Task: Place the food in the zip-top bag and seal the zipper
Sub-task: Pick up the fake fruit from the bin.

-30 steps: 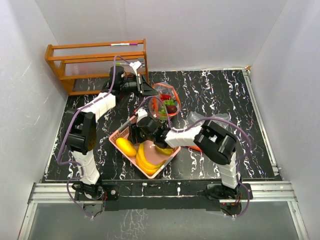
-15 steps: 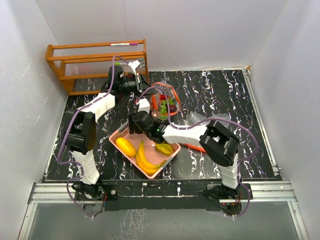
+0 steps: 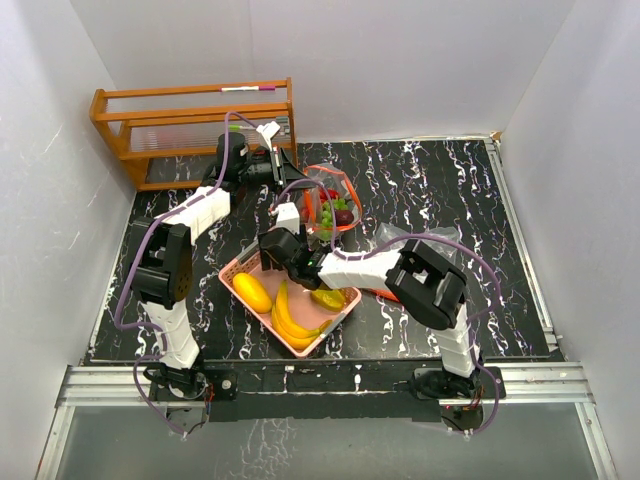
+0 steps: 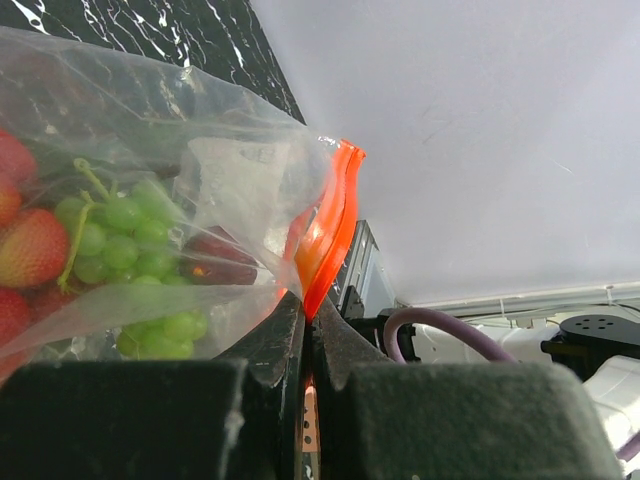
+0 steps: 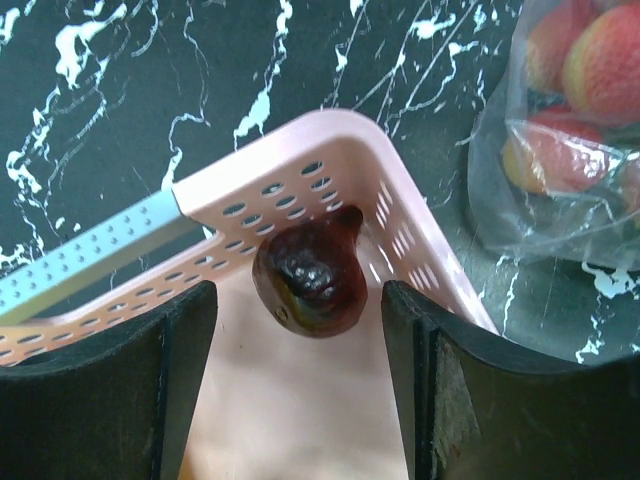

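My left gripper [image 3: 287, 172] is shut on the orange zipper edge [image 4: 325, 235] of the clear zip-top bag [image 3: 332, 203], holding it up. The bag holds green grapes [image 4: 130, 245] and red strawberries [image 4: 30, 250]. My right gripper [image 3: 274, 250] is open and low over the far corner of the pink basket [image 3: 301, 349]. A dark red fruit [image 5: 310, 275] lies in that corner between its fingers [image 5: 190, 330], untouched. A banana bunch [image 3: 290, 316], a yellow mango-like fruit [image 3: 252, 292] and a yellow-green fruit [image 3: 328, 298] lie in the basket.
A wooden rack [image 3: 190, 125] stands at the back left, just behind my left gripper. A crumpled clear plastic piece [image 3: 400, 238] lies right of the basket. White walls close in the black marbled table [image 3: 450, 190] on three sides. The bag shows in the right wrist view [image 5: 560, 130].
My right gripper has shifted a little over the basket's far left corner. My left gripper still holds the bag's zipper edge in the same place.
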Available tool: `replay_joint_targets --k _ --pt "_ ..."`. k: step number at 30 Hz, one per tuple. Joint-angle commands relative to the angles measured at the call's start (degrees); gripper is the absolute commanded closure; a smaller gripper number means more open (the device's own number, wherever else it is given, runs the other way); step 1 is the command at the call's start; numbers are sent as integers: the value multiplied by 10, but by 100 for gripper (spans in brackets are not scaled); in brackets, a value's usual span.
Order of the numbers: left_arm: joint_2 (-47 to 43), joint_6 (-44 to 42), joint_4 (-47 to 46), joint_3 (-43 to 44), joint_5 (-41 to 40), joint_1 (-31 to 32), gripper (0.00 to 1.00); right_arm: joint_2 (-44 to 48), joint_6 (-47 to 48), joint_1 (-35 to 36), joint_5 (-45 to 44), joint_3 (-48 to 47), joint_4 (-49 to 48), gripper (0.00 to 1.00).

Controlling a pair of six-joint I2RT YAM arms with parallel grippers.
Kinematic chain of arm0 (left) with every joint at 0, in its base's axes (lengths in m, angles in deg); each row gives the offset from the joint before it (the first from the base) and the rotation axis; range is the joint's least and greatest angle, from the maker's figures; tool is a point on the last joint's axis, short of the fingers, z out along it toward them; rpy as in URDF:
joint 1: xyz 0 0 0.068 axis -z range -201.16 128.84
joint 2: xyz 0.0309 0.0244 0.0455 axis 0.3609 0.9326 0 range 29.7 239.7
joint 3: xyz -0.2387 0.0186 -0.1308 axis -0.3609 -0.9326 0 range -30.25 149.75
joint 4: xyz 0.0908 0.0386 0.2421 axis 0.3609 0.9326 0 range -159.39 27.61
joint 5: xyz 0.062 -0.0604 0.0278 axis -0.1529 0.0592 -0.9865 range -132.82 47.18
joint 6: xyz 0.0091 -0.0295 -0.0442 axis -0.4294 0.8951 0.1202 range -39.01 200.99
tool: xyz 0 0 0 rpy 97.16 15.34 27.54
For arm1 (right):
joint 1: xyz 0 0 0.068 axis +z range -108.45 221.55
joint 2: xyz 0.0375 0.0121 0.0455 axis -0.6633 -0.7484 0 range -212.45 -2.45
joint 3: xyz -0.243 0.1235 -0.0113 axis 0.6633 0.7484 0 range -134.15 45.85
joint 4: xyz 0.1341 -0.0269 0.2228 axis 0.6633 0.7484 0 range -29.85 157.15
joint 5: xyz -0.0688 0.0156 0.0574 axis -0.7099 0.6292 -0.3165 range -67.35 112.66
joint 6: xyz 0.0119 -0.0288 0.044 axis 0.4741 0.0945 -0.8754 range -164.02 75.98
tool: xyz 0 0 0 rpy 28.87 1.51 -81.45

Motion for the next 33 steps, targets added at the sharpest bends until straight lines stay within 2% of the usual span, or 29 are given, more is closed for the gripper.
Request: replay_joint_targets --k 1,6,13,21,27,33 --pt "-40 5 -29 -1 21 -4 100 -13 33 0 -33 -10 -76 30" --pt "-41 4 -28 -2 22 -4 100 -46 34 0 -41 -30 -68 28" --pt "-38 5 -28 -2 22 -4 100 -54 33 1 -49 -22 -77 29" --pt "-38 7 -30 -3 22 -4 100 -23 58 0 -50 23 -121 57" --pt "-37 10 -33 -3 21 -4 100 18 88 4 -15 39 -123 59" --pt "-35 10 -33 -1 21 -5 100 118 103 15 52 85 -117 59"
